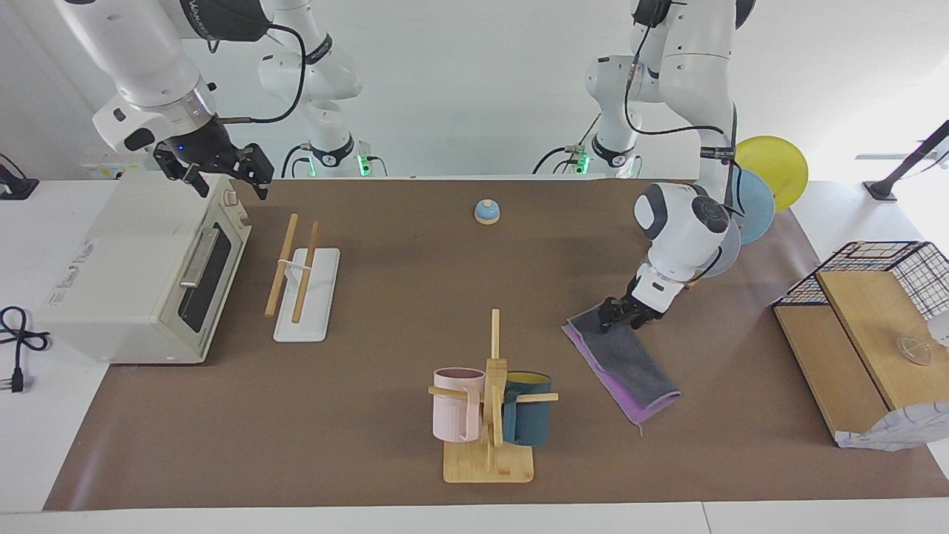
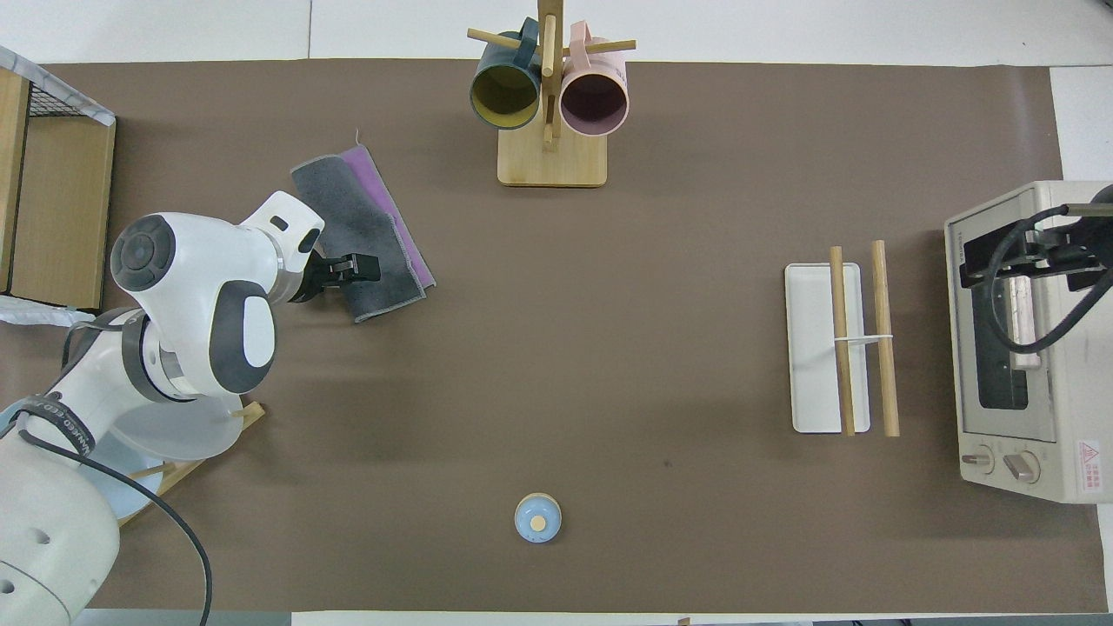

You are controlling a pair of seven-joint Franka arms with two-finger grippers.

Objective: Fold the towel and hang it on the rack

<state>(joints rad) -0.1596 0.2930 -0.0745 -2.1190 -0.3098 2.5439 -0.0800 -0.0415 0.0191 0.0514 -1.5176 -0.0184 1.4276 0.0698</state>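
Observation:
The towel (image 1: 626, 363) lies folded on the brown mat, grey face up with a purple strip along one long edge; it also shows in the overhead view (image 2: 369, 230). My left gripper (image 1: 621, 315) is low at the towel's end nearer the robots, open, with its fingers astride that edge; it also shows in the overhead view (image 2: 358, 269). The rack (image 1: 300, 278), two wooden rods over a white base, stands toward the right arm's end of the table, beside the toaster oven. My right gripper (image 1: 219, 174) waits open and empty, raised over the oven.
A toaster oven (image 1: 141, 259) is at the right arm's end. A mug tree (image 1: 491, 415) with pink and blue mugs stands beside the towel. A small blue bell (image 1: 486, 212) is near the robots. A plate stand (image 1: 749, 196) and a wooden cabinet (image 1: 852, 348) are at the left arm's end.

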